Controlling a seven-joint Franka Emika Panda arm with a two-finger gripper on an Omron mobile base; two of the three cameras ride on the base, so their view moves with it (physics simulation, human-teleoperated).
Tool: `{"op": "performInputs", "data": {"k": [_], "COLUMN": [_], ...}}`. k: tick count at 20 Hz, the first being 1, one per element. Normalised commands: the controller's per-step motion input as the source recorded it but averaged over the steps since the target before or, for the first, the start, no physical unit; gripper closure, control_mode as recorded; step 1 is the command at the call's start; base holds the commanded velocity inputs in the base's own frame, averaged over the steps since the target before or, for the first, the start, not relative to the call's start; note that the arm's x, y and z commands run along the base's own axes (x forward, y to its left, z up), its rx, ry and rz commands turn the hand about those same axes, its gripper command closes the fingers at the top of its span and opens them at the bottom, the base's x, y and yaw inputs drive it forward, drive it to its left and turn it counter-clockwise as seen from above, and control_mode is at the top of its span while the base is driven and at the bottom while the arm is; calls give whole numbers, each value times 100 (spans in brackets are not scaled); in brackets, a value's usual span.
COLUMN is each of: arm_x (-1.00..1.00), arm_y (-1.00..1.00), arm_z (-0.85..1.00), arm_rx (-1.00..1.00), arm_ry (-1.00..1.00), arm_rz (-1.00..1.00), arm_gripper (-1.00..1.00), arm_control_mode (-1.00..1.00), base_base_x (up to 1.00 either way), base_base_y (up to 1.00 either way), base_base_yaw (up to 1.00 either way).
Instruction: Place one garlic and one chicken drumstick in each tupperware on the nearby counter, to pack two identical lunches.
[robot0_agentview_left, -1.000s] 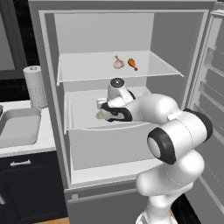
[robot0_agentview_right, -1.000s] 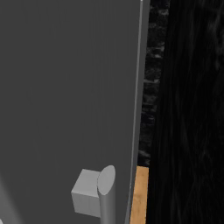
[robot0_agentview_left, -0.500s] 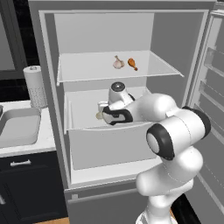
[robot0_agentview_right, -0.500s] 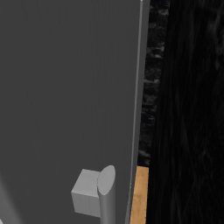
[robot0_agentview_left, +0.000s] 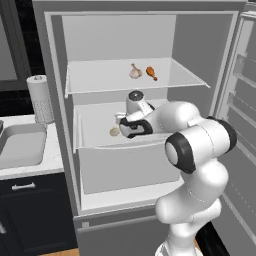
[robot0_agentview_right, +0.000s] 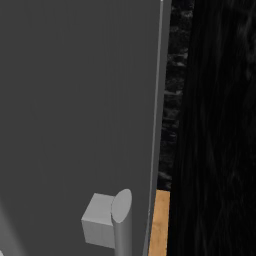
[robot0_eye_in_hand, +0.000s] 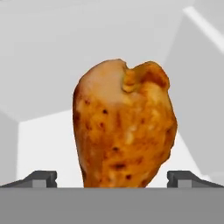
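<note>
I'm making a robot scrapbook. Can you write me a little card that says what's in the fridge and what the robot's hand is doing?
place: open fridge, beside a white counter
top shelf: one garlic and one chicken drumstick, side by side
middle shelf: a second garlic, lying left of the gripper
gripper: open, reaching into the middle shelf
in front of gripper: another drumstick, between the two fingertips, not squeezed
on counter: paper towel roll
</note>
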Motion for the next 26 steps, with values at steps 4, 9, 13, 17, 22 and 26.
{"op": "performInputs", "data": {"k": [4,9,13,17,22,26], "arm_x": [18,-1,-2,0,-1,-4], "arm_y": [6,5,0,0,0,0], "arm_z": [-4,-32,-32,0,0,0], "arm_rx": [0,-1,0,0,0,0], "arm_ry": [0,0,1,5,1,0], "arm_rz": [-2,-2,-4,0,0,0], "arm_gripper": [-100,-100,-100,-100,100,100], "arm_control_mode": [-100,-100,-100,-100,-100,-100], "base_base_x": [0,0,0,0,0,0], "base_base_y": [0,0,0,0,0,0], "base_base_yaw": [0,0,0,0,0,0]}}
